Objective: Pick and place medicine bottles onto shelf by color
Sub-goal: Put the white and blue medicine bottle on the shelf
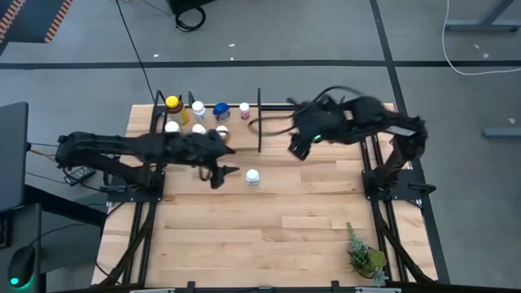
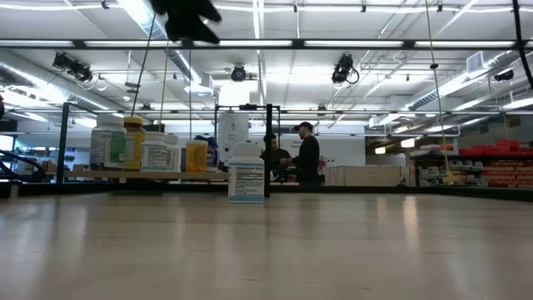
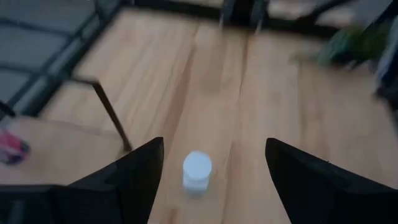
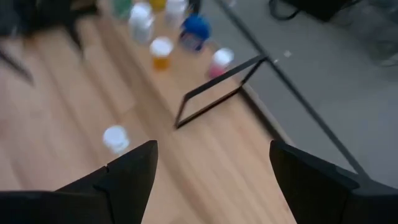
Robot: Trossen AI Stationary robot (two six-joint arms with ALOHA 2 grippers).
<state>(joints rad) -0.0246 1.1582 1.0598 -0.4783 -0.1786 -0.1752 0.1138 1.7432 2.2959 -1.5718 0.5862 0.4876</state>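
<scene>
One white medicine bottle (image 1: 252, 177) stands upright on its base on the plank table, apart from the others. My left gripper (image 1: 226, 172) hovers open just left of it; in the left wrist view the bottle (image 3: 197, 171) shows ahead, between the spread fingers and untouched. Several more bottles stand on the shelf (image 1: 259, 122) at the far edge: an amber yellow-capped one (image 1: 172, 104), a blue one (image 1: 221, 110), a pink one (image 1: 244, 107) and white ones. My right gripper (image 1: 297, 152) hangs open and empty, raised right of the shelf's black divider (image 4: 217, 93).
A small green plant (image 1: 365, 256) sits near the table's front right corner. A dark cable loop (image 1: 269, 126) hangs from my right arm across the shelf's divider. Bare planks lie between the lone bottle and the near edge. People stand in the room beyond (image 2: 304, 154).
</scene>
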